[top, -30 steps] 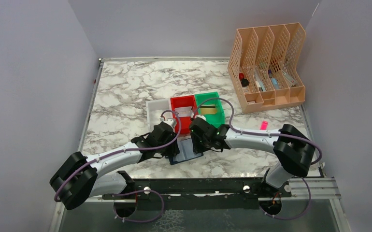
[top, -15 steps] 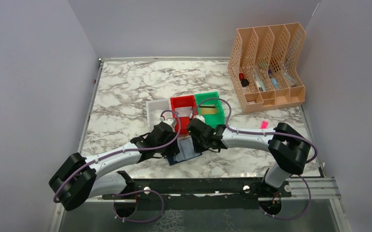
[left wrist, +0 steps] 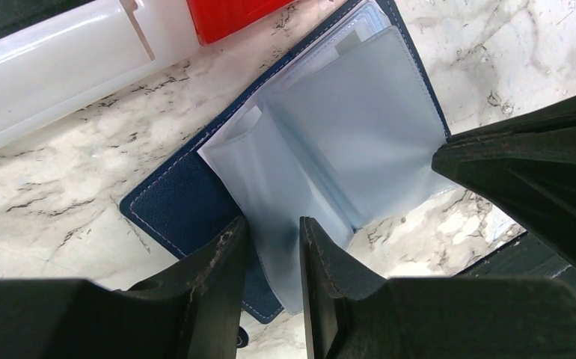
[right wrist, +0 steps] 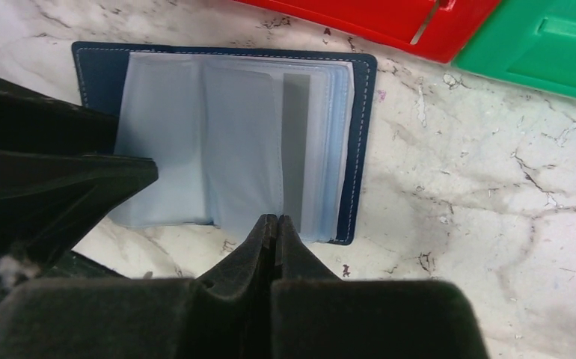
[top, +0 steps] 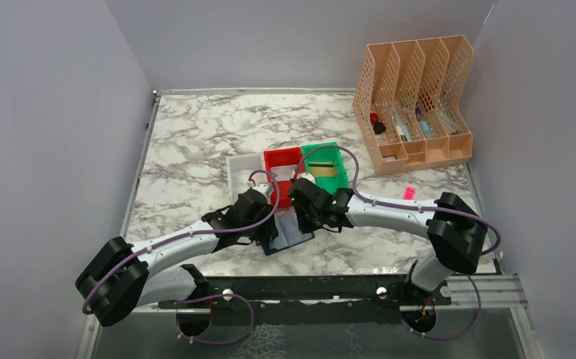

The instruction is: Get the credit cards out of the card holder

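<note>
The navy card holder lies open on the marble between my two grippers, with its pale-blue sleeves fanned out. My left gripper is slightly open and straddles one sleeve at the holder's near-left edge. My right gripper is shut on the near edge of a raised middle sleeve. A grey strip, probably a silvery-grey card, shows inside the sleeves just right of it. A tan-gold card lies in the green bin.
The red bin and the white bin stand just beyond the holder. A peach file organizer with small items is at the back right. A pink stick lies near the right arm.
My right gripper has shifted slightly left and away, and has closed at the sleeves. The left arm and the card holder have barely moved.
</note>
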`<state>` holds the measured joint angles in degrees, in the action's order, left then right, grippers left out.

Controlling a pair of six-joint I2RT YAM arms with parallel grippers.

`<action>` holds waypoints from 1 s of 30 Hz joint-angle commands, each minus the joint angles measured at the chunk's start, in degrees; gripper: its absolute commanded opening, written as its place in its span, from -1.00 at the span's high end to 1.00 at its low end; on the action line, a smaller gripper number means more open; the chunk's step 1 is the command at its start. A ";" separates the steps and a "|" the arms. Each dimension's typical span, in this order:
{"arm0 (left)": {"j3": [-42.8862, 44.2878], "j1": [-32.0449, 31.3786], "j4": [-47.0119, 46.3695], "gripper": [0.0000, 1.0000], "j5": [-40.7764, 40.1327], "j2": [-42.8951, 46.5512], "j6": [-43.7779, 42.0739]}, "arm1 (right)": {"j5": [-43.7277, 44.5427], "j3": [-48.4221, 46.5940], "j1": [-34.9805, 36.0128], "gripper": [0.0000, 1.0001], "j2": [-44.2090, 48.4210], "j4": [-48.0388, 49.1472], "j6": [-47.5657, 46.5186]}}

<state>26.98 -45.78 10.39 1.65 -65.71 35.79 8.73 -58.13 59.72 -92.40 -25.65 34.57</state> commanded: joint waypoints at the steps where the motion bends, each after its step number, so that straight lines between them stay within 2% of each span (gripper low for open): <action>1: 0.60 -0.14 -0.33 0.31 -0.89 1.07 -0.04 | -2.46 -1.71 0.72 0.98 1.72 -1.67 -0.88; 7: -0.01 -0.18 0.75 0.24 -3.35 4.13 1.37 | -11.34 -1.82 0.79 0.98 1.74 3.91 -1.51; 14: -1.29 -0.17 4.69 0.09 -8.76 11.54 4.80 | -12.64 -3.59 1.40 0.94 -0.16 4.94 -1.80; 21: -1.41 -0.13 9.47 -0.02 -15.29 18.65 7.79 | -20.81 -4.05 1.60 0.87 -5.20 9.75 -1.84; 28: -2.27 -0.19 11.86 -0.04 -18.09 24.59 9.98 | -30.33 -2.77 1.82 0.62 -6.95 15.49 -1.63; 30: -2.30 -0.19 12.24 -0.06 -18.33 25.49 10.00 | -31.53 -1.56 2.12 0.42 -4.80 17.44 -1.90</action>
<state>25.34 -45.78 20.53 -13.43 -42.37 44.36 -15.90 -60.82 60.93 -99.74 -14.31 33.15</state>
